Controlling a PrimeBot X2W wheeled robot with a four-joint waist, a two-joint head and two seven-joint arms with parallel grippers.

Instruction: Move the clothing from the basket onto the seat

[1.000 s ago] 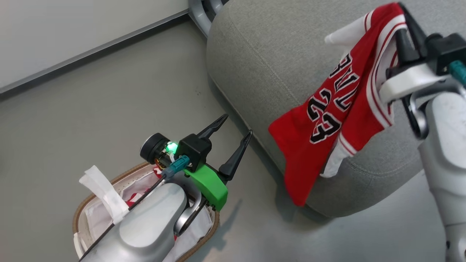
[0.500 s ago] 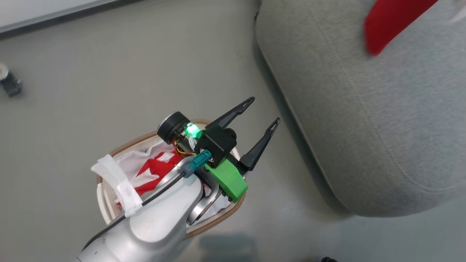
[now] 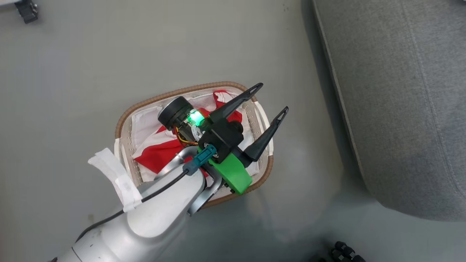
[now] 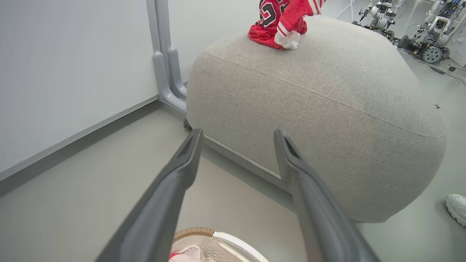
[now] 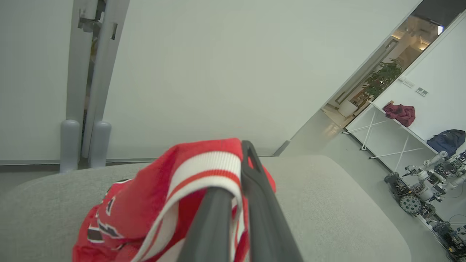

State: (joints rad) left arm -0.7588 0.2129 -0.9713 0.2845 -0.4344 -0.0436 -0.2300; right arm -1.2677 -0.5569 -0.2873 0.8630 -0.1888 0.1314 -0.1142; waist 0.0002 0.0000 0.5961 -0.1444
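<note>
Your left tool [image 3: 273,96] hangs spread above the laundry basket [image 3: 122,125], whose open top is partly covered by that arm's own forearm [image 3: 160,211]. A narrow strip of bare floor [image 3: 302,153] separates the basket from the grey seat [image 3: 400,91], whose bulging side blocks the right. Floor left of the basket lies open. The red jersey [image 4: 287,20] takes one far patch of the seat top.

The scene is lit brightly and diffusely, and only soft shadows are cast on the floor [image 3: 72,72] along the edge of the seat [image 3: 400,91] and beside the basket [image 3: 189,87], while a green lamp [image 3: 196,117] behind the left end effector [image 3: 273,97] is blown out by glare. In the wrist views the near lengths of that end effector's fingers [image 4: 160,203] and the clothing [image 5: 145,203] are rendered out of focus, and shapes are stretched toward the edges.
</note>
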